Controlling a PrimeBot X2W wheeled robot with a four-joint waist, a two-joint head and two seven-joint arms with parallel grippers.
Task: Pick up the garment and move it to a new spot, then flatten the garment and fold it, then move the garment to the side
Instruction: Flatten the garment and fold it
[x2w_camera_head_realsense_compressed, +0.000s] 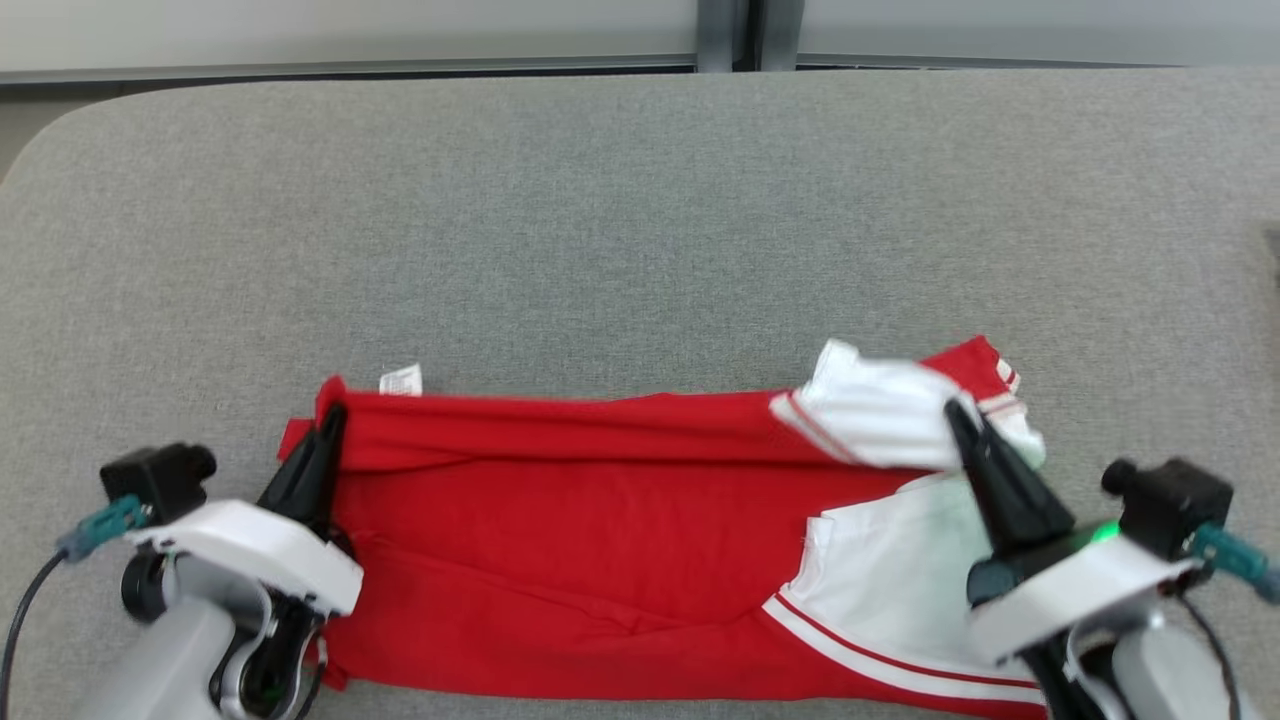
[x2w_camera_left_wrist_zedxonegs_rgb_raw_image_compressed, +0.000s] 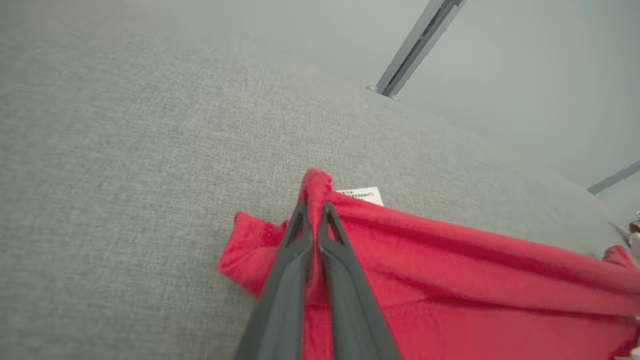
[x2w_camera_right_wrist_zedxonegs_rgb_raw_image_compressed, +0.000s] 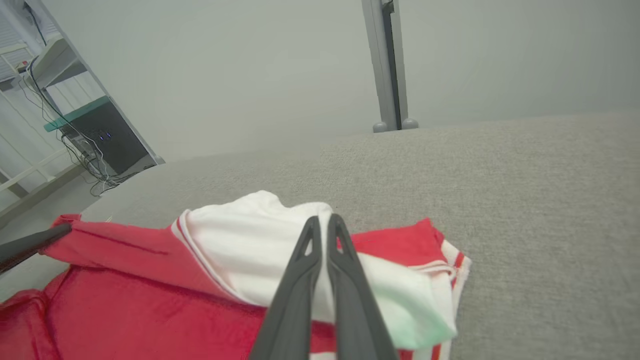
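Now the red garment (x2w_camera_head_realsense_compressed: 600, 520) (white panels and striped trim at its right end) lies across the grey cushioned surface (x2w_camera_head_realsense_compressed: 640, 220), sitting at about 6 o'clock in the head view, with its near edge just inside the bottom of the frame. The left gripper (x2w_camera_head_realsense_compressed: 335, 415) reaches in from 8 o'clock. Its jaws are pressed together on the garment's far left corner, and the left wrist view shows a small peak of red cloth poking up between the fingertips. A white label (x2w_camera_head_realsense_compressed: 401, 380) lies on the surface just beside that corner, at roughly 2 o'clock from the tips. The right gripper (x2w_camera_head_realsense_compressed: 955, 410) comes in from 4 o'clock, its jaws clamped on the bunched white fabric at the garment's far right. Between the two grips the far edge forms a long straight ridge.
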